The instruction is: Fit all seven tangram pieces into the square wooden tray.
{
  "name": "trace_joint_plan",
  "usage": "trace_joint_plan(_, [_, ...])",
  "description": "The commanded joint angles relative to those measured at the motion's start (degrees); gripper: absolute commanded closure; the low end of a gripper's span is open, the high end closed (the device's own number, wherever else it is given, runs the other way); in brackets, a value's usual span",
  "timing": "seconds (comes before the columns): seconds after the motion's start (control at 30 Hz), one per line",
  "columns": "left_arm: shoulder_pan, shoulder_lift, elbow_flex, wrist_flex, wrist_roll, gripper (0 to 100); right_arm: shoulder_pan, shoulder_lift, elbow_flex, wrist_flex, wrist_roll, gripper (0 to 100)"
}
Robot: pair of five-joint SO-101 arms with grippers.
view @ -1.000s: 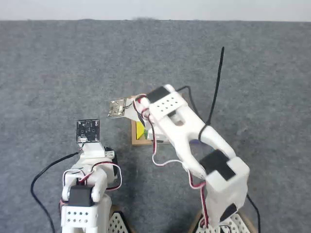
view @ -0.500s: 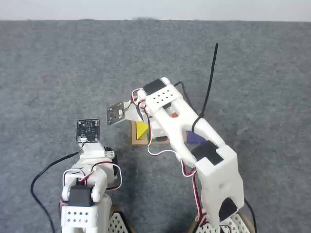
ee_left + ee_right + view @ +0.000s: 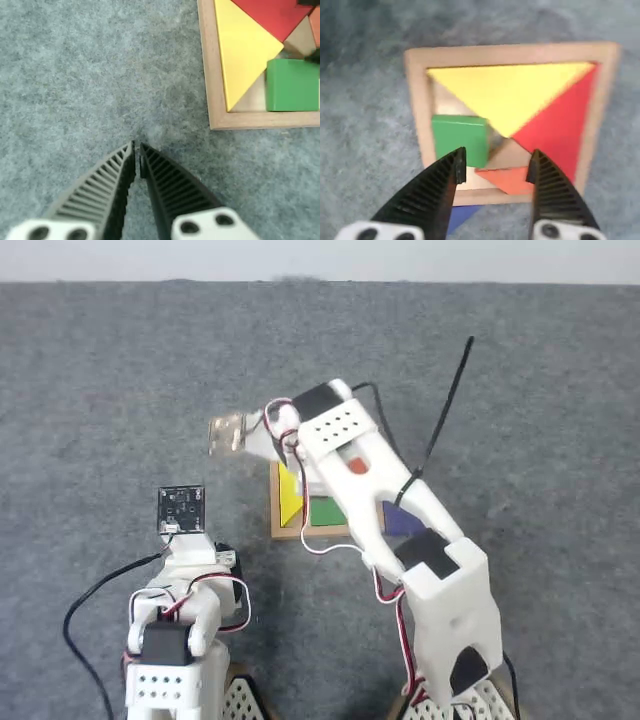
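The square wooden tray [image 3: 415, 100] lies under my right gripper [image 3: 497, 156], which hangs open and empty above it. Inside lie a large yellow triangle [image 3: 505, 92], a large red triangle [image 3: 565, 130], a green square [image 3: 459, 137] and a small orange triangle [image 3: 507, 181]. Bare wood shows between them. A blue piece [image 3: 462, 215] lies on the carpet just outside the tray's edge. My left gripper [image 3: 136, 146] is shut with nothing in it, low over the carpet, a short way off a corner of the tray [image 3: 206, 65].
Grey carpet covers the whole table. In the high view the right arm crosses over most of the tray [image 3: 275, 525], leaving the yellow triangle [image 3: 289, 498], green square [image 3: 323, 510] and blue piece [image 3: 402, 521] showing. The left arm's base sits at the near left.
The right arm's wrist has swung toward the far left and off the tray's near side, uncovering first the blue piece, then the green square. The left arm has not moved.
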Motion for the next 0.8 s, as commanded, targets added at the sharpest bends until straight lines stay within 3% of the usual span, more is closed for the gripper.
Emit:
trace_joint_plan(0.0, [-0.35, -1.14, -0.75, 0.09, -0.62, 99, 2.68, -3.38, -4.75, 0.75, -9.85, 90.0])
trace_joint_plan(0.23, [-0.35, -1.14, -0.75, 0.09, -0.62, 99, 3.56, -15.60, 0.44, -4.44, -22.07, 90.5])
trace_joint_plan(0.37, [-0.35, -1.14, -0.75, 0.09, -0.62, 99, 2.42, -26.77, 17.05, -13.76, -27.08, 91.5])
trace_joint_plan(0.5, [-0.35, -1.14, -0.75, 0.09, -0.62, 99, 1.01, -35.03, 40.26, -29.41, -32.44, 99.5])
trace_joint_plan(0.6, [-0.35, -1.14, -0.75, 0.09, -0.62, 99, 0.31, -37.32, 52.13, -40.22, -34.02, 98.7])
trace_joint_plan(0.77, [-0.35, -1.14, -0.75, 0.09, -0.62, 99, 1.80, -36.53, 55.12, -40.92, -35.87, 99.1])
